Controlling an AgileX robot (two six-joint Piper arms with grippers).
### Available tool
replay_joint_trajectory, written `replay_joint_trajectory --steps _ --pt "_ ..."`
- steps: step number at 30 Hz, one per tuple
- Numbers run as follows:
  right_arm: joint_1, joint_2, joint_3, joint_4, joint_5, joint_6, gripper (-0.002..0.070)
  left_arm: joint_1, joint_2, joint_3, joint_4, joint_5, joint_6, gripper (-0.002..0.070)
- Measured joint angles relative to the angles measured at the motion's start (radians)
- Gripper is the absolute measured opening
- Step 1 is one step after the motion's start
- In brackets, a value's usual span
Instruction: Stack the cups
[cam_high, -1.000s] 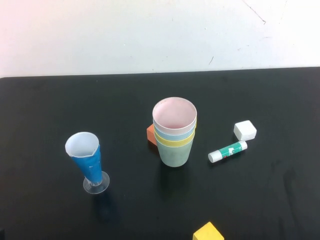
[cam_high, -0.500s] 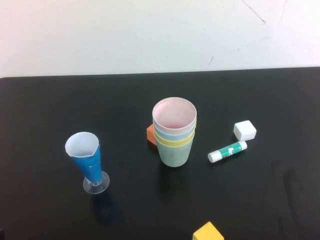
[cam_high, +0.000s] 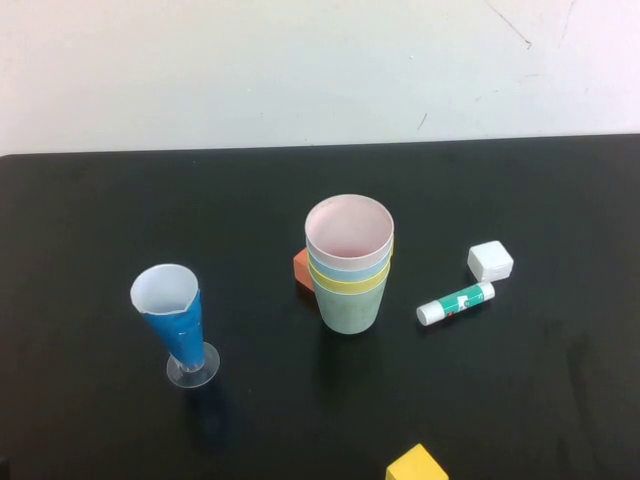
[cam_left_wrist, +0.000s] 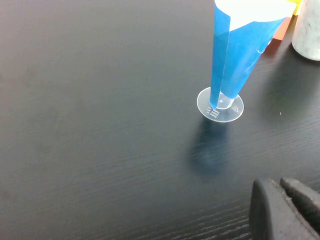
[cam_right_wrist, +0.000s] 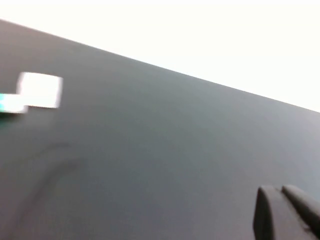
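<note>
Tabletop (cam_high: 100, 200): black, matte, with a faint wood grain in the left wrist view; it fills the lower part of the high view and ends at a straight far edge.

Wall (cam_high: 250, 70): white, plain, behind the tabletop, with a thin dark crack near its upper right.

Cups (cam_high: 348, 263): four, nested in one upright stack near the middle of the tabletop. Green at the bottom, then yellow, then light blue, pink innermost and on top; only the rims of the upper three show.

Orange block (cam_high: 300, 268): touching or just behind the stack on its left, mostly hidden by it.

Paper cone (cam_high: 172, 315): blue outside, white inside, upright on a clear round base, well left of the stack.

Glue stick (cam_high: 455, 302): white with a green label, lying on its side to the right of the stack.

White cube (cam_high: 490, 260): just beyond the glue stick's far end; it may be touching it, hard to say from here.

Yellow block (cam_high: 416, 464): at the near edge of the high view, cut off by the frame.

Left gripper (cam_left_wrist: 285, 207): closed, empty, low over bare tabletop well apart from the cone.

Right gripper (cam_right_wrist: 285, 210): closed, empty, above bare tabletop, well apart from the white cube.
</note>
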Motion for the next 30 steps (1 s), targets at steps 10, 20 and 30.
replay_joint_trajectory --steps 10,20,30 --pt "-0.062 -0.073 0.052 -0.111 0.062 0.249 0.0011 0.000 0.000 0.000 0.000 0.000 -0.002 -0.0002" --pt "0.001 -0.077 0.052 -0.188 0.154 0.343 0.0011 0.000 0.000 0.000 0.000 0.000 -0.002 -0.0002" --pt "0.002 -0.077 0.052 -0.199 0.161 0.353 0.0011 0.000 0.000 0.000 0.000 0.000 -0.002 -0.0002"
